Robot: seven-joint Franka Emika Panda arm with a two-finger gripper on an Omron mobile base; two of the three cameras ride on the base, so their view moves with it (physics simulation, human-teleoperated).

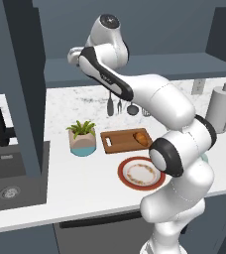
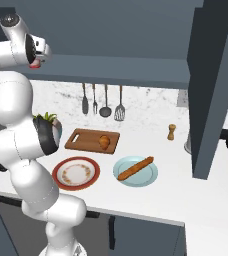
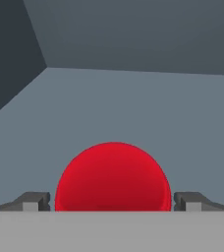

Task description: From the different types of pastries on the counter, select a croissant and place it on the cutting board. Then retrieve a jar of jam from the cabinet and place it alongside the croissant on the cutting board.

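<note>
Jam first: through the hand view I see the jar of jam (image 3: 113,177) as a smooth, glossy red round shape sitting between my gripper (image 3: 113,202), whose dark fingertips (image 3: 35,201) stand spread on either side, a sliver apart from it. It rests on the matte grey-blue cabinet (image 3: 133,108) shelf. Below, the plump golden-brown croissant (image 2: 104,142) lies on the wooden cutting board (image 2: 81,137), rounded corners, on the white marbled counter (image 2: 186,185). Beside it a round red-rimmed plate (image 2: 76,173) and a stick-shaped pastry (image 2: 135,167) on a pale blue plate (image 2: 148,177).
</note>
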